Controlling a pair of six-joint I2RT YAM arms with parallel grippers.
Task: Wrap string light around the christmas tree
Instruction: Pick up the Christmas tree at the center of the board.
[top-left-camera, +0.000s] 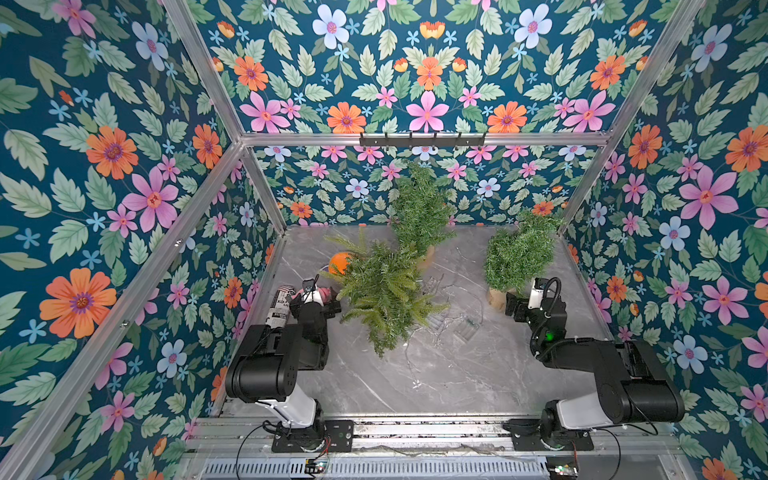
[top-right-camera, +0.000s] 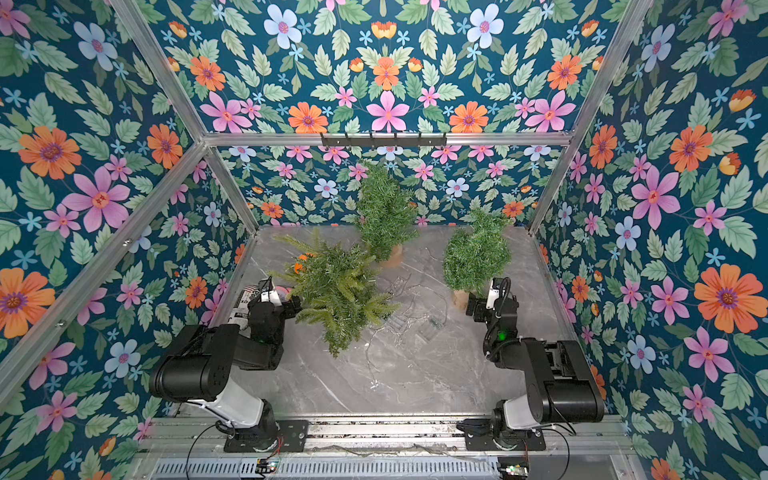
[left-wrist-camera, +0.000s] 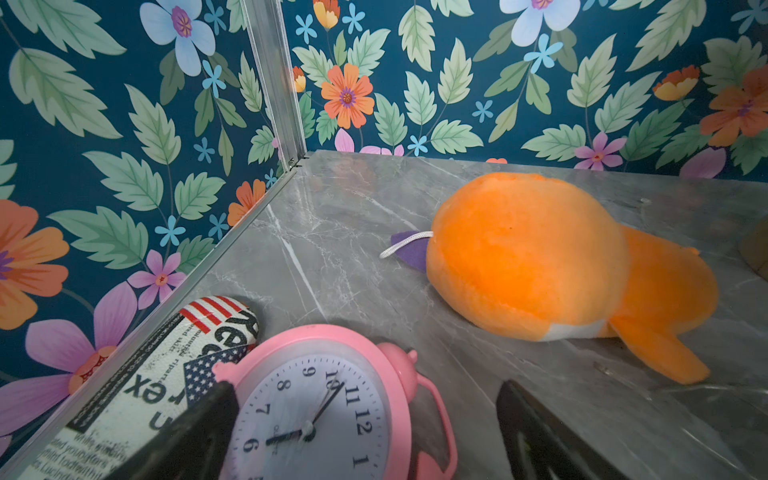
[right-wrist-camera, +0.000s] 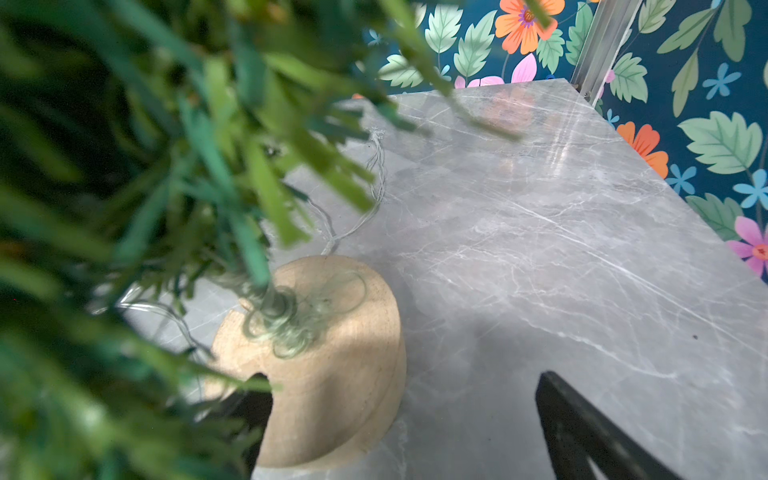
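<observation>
Lab robot test booth: aluminium frame (top-left-camera: 424, 139), floral printed walls (top-left-camera: 104, 166), marble-look tabletop (top-left-camera: 457, 374), arm bases (top-left-camera: 311, 436) bolted to rail (top-left-camera: 428, 431).

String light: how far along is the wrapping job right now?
Done: nothing visible. The string light lies in a loose tangle on the table, wrapped on no tree. In hand: nothing; the left gripper is open over the pink clock, the right gripper open at the wooden base of the nearest christmas tree. Remaining: pick up the wire, then wrap.
</observation>
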